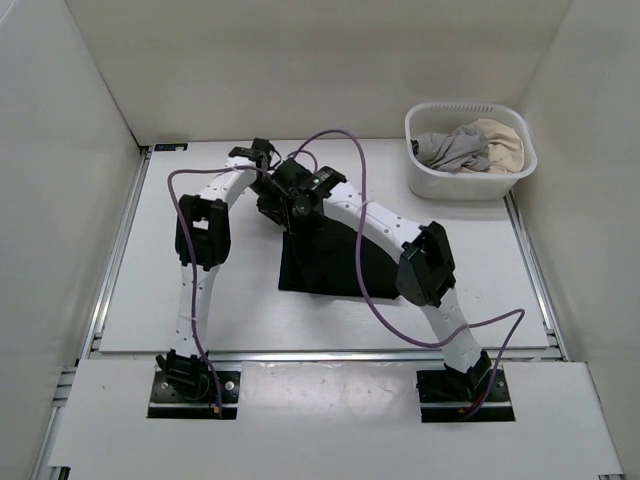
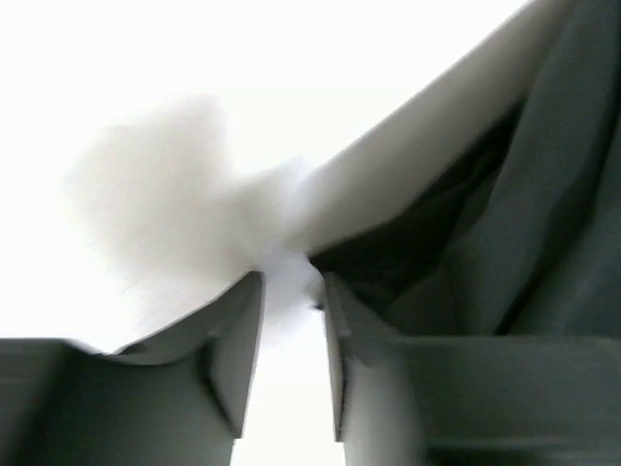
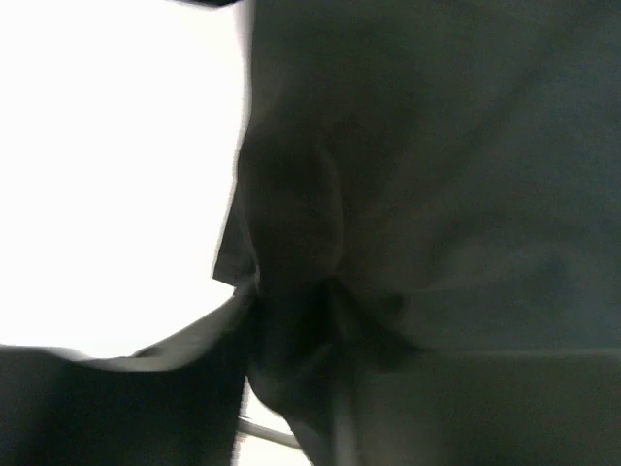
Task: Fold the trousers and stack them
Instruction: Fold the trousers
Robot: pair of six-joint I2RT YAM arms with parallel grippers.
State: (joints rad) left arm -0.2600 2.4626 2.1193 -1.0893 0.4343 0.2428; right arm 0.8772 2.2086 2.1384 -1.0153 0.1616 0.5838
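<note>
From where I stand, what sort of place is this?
Probably a robot test cell, not a home: bare white walls box in a white table, a left arm and right arm are bolted at its near edge, with black trousers and a basket of clothes.

**A:** Overhead view, quick?
**B:** Bright, even, diffuse light from above. There are only soft shadows under my arms on the table [image 1: 480,250]. It's sharp, with no glare. The walls splay outward toward the frame edges.
**A:** Left wrist?
**B:** Blown out, the background clips to flat white. A soft white smear sits above my left fingers [image 2: 233,359]; can't tell if it's motion blur or out of focus. The trousers [image 2: 553,194] look grey-green and soft.
**A:** Right wrist?
**B:** Dim. Dark cloth fills it and the folds barely show. The upper left clips to white. My right fingers [image 3: 194,379] are blurred silhouettes.
</note>
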